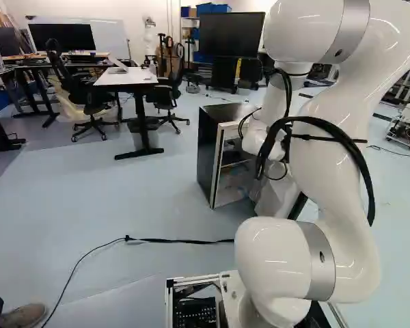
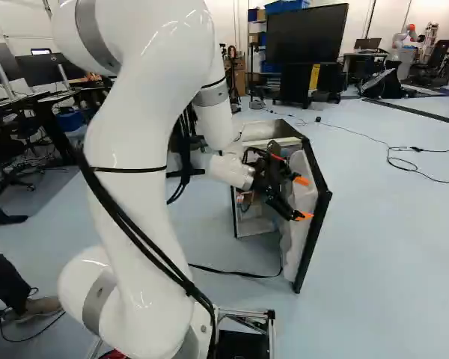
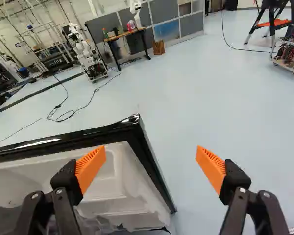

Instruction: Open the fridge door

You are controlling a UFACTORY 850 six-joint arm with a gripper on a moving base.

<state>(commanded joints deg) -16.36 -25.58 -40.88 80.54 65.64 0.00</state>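
"Fridge door (image 2: 293, 243), where is it?"
"Swung out from the fridge (image 1: 208, 147). End effector (image 3: 151, 152) is near door's inner side, fingers apart, maybe because pushing needs no grip."

Glossy white and rounded, the arm (image 1: 331, 171) wears grey bands (image 1: 320, 263) and strapped black cables (image 1: 364, 171). The black tool (image 2: 303, 198) has silvery screws (image 3: 242, 190) and ribbed orange pads (image 3: 213, 168).

From behind the arm (image 1: 335, 130), base views look ahead, sharing the fridge (image 1: 208, 147) — wrist view overlooks its door (image 3: 120, 178) closely.
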